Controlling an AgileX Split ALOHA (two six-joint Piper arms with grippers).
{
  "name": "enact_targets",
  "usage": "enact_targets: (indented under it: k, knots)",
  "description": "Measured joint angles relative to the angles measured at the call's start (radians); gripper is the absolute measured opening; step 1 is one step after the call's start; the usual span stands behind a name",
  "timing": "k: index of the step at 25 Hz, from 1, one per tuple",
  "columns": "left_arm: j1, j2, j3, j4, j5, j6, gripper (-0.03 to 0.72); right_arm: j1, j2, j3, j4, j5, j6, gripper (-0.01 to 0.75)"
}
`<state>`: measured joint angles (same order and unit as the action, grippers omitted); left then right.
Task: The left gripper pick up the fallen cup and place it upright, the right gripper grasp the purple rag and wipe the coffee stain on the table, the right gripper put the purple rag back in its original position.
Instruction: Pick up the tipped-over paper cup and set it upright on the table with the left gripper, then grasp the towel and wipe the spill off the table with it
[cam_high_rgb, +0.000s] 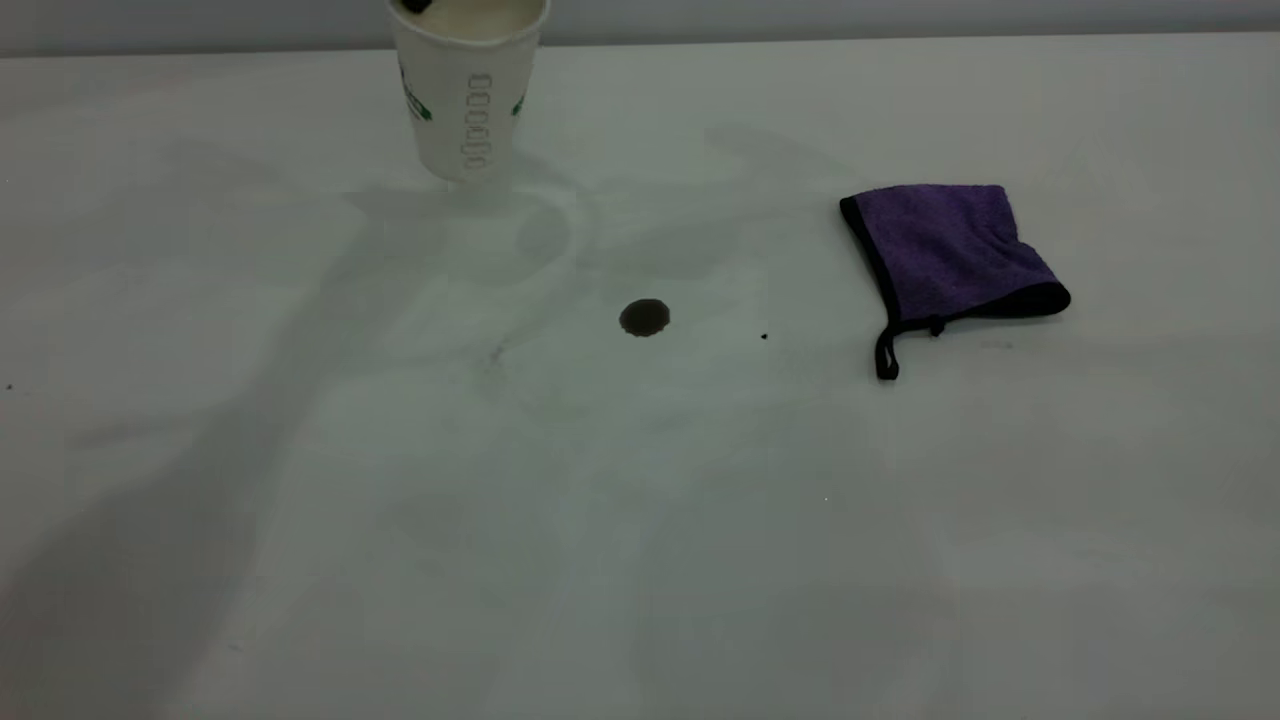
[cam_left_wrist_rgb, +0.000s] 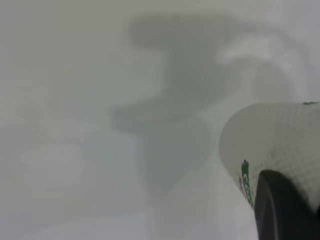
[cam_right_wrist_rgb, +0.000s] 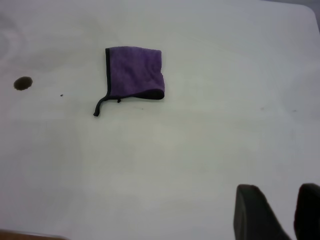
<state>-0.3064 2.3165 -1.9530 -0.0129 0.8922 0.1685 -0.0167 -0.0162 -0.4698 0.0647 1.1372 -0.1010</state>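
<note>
The white ribbed paper cup with the green band (cam_high_rgb: 467, 95) was mouth-up at the far side of the broad whitish-grey worktop (cam_high_rgb: 300, 520) — though its base hung well above the surface. The black left gripper (cam_left_wrist_rgb: 287, 207) had it: one dark finger (cam_left_wrist_rgb: 280, 205) lay against the cup's wall in the left wrist view, so I judged the fingers pinched on it and the righting step all but done, release not yet made.

Nearer the middle sat the small round dark brown coffee stain (cam_high_rgb: 644, 317), unwiped. Well apart to its right lay the small purple terry rag with black edging (cam_high_rgb: 945, 252), its loop strap trailing toward the front.

The black right gripper (cam_right_wrist_rgb: 280, 212) hung high and well short of the rag, its two fingers spread with a gap between them. Next call, by my reckoning — settle the cup and let go, then the right arm goes down onto that rag.
</note>
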Motion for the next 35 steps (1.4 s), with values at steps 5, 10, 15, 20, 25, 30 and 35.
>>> enact_targets:
  k: [5,10,15,20,25,30,35]
  knots:
    - [0.107,0.031,0.000,-0.214,-0.018,0.130,0.015,0.000,0.000,0.000,0.000,0.000,0.000,0.238]
    - [0.131,0.092,0.000,-0.254,-0.044,0.169,0.019,0.000,0.000,0.000,0.000,0.000,0.000,0.238]
    - [0.131,0.143,0.000,-0.265,-0.091,0.175,0.039,0.000,0.000,0.000,0.000,0.001,0.000,0.238]
    - [0.131,0.166,0.000,-0.277,-0.107,0.180,0.148,0.000,0.000,0.000,0.000,0.001,0.000,0.238]
    - [0.131,0.160,0.000,-0.277,-0.105,0.198,0.422,0.000,0.000,0.000,0.000,0.001,0.000,0.238]
    - [0.131,0.050,-0.037,-0.253,-0.002,0.221,0.691,0.000,0.000,0.000,0.000,0.002,0.000,0.238]
    - [0.131,-0.129,-0.126,-0.166,0.201,0.205,0.688,0.000,0.000,0.000,0.000,0.002,0.000,0.238]
